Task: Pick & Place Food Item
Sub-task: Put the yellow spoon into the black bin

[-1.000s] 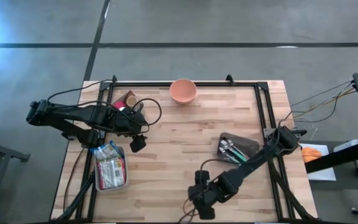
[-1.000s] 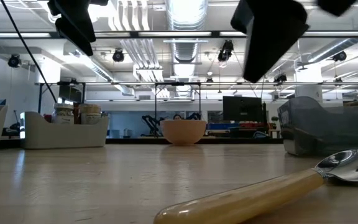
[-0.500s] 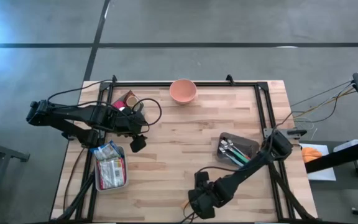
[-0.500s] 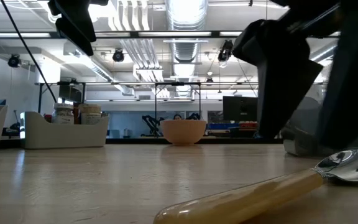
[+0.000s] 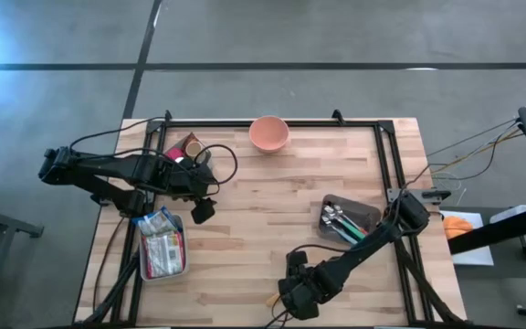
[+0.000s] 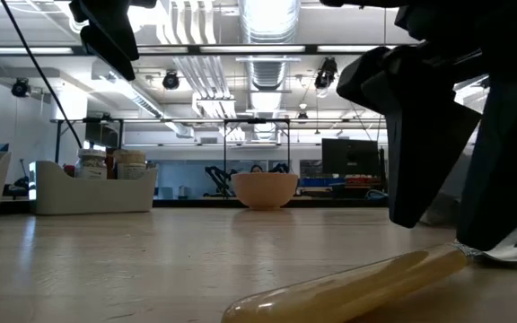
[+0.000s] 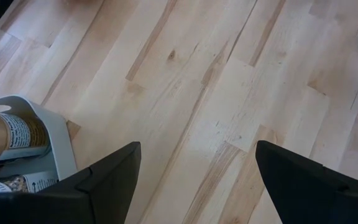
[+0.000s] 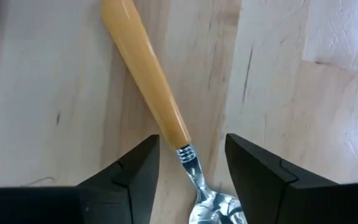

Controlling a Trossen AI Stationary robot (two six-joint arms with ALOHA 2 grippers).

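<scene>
- spoon (image 8: 160,106): bowl cut off by the right wrist view's edge; in the high view mostly hidden under the right gripper (image 5: 298,294)
- packets in the bin (image 5: 162,245): print too small to read
- jar (image 7: 11,137) cut off at the left wrist view's edge

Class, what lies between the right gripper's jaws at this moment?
The spoon: its neck, where the yellow handle meets metal, lies between the right gripper's jaws in the right wrist view.
</scene>
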